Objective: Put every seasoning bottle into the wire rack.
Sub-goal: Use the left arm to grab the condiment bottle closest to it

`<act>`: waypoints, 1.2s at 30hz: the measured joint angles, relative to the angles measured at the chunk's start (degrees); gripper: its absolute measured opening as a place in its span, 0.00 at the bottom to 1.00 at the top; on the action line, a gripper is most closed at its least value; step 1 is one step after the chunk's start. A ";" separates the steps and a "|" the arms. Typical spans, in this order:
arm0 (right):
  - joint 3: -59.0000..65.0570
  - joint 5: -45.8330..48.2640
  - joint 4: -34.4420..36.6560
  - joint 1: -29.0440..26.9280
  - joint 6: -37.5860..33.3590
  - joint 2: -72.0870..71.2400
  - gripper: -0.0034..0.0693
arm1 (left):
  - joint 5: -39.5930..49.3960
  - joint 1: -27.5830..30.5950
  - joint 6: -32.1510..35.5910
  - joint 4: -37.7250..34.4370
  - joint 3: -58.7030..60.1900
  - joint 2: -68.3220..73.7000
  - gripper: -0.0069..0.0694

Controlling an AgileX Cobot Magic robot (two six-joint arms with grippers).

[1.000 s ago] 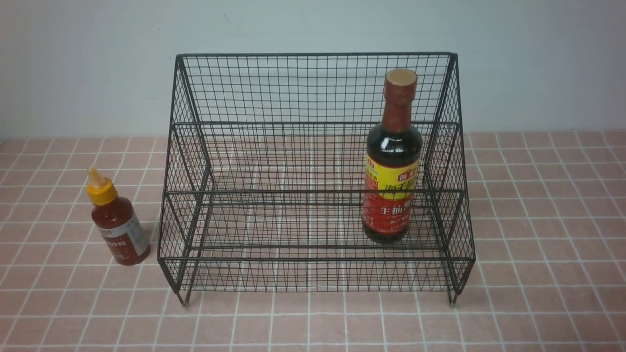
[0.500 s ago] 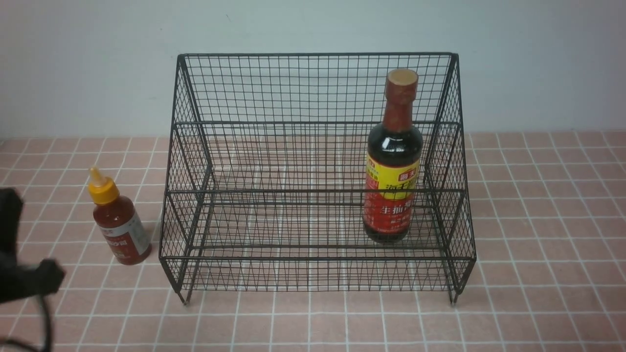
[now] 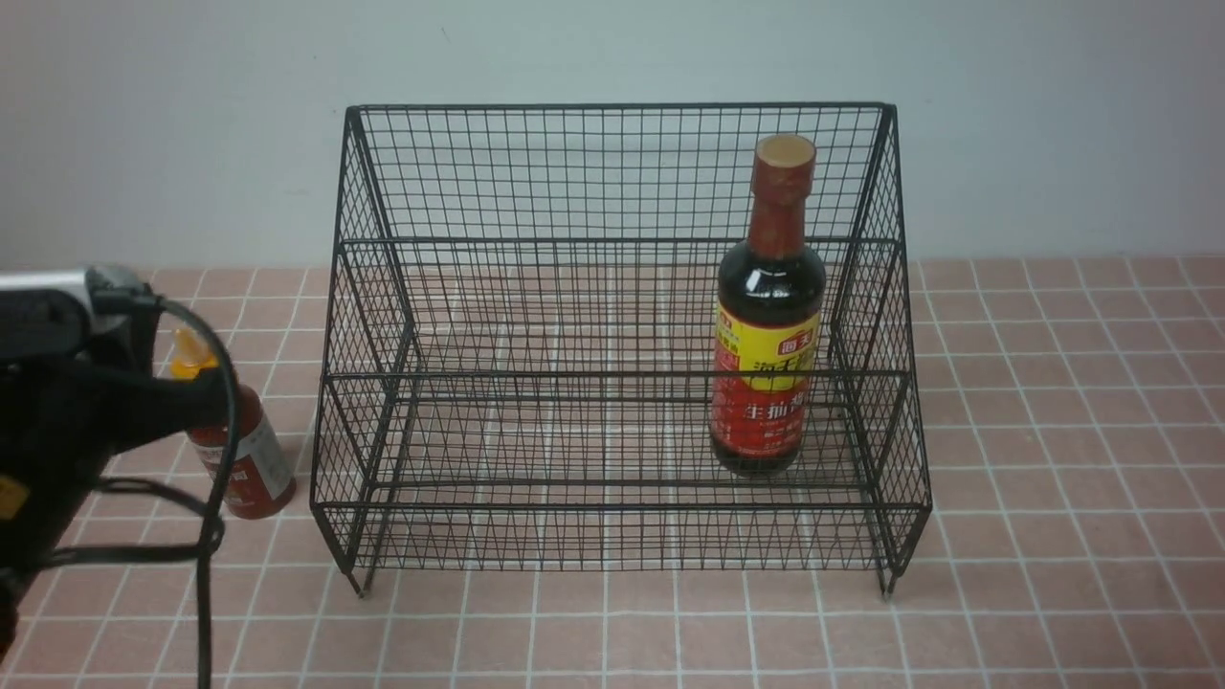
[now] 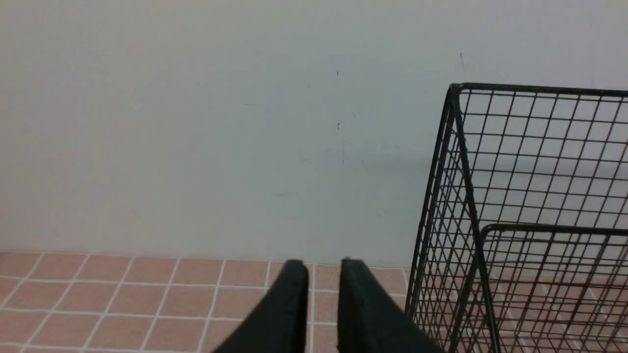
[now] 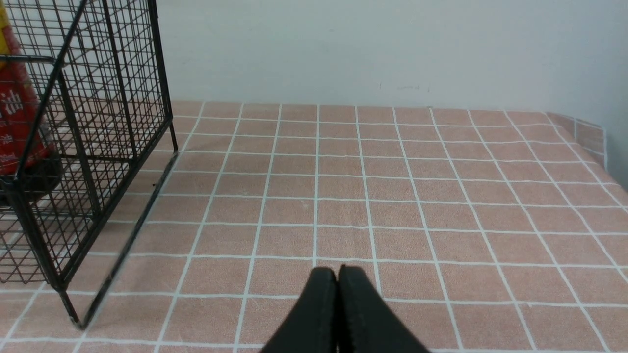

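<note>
The black wire rack (image 3: pixel 612 172) stands mid-table. A tall dark soy-sauce bottle (image 3: pixel 768 364) stands upright on its lower tier at the right; its red label (image 5: pixel 14 122) shows through the mesh in the right wrist view. The small red-sauce bottle (image 3: pixel 251 464) with a yellow cap stands on the tiles left of the rack. My left gripper (image 3: pixel 196 402) is in front of its upper part and hides much of it. In the left wrist view the left gripper (image 4: pixel 324 267) is open by a narrow gap, with nothing between its fingers, beside the rack's side (image 4: pixel 441 220). My right gripper (image 5: pixel 337 268) is shut over bare tiles.
Pink tiled tabletop (image 3: pixel 1053 478) runs back to a pale wall (image 3: pixel 191 144). The left arm's cable (image 3: pixel 206 574) hangs at the front left. The rack's leg (image 5: pixel 73 318) stands near my right gripper's side.
My left arm has come in from the left edge and moved in front of the red-sauce bottle, and its jaws have parted slightly. Both bottles and the rack have not moved.
</note>
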 joint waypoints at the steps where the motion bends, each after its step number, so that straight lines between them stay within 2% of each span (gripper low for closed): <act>1: 0.00 0.00 0.00 0.00 0.00 0.00 0.03 | -0.49 0.00 0.00 -0.17 -0.88 1.55 0.27; 7: 0.00 0.00 0.00 0.00 0.00 0.00 0.03 | -1.80 0.00 0.00 -4.87 -3.63 6.80 0.47; 11: 0.00 0.00 0.00 0.00 0.00 0.00 0.03 | -4.54 0.00 0.00 -6.12 -4.02 10.38 0.52; 21: 0.00 0.00 0.00 0.00 0.00 0.00 0.03 | -7.85 0.00 0.00 -9.09 -4.36 16.68 0.53; 36: 0.00 0.00 0.00 0.00 0.00 0.00 0.03 | -13.06 0.00 -0.04 -8.36 -6.04 24.66 0.51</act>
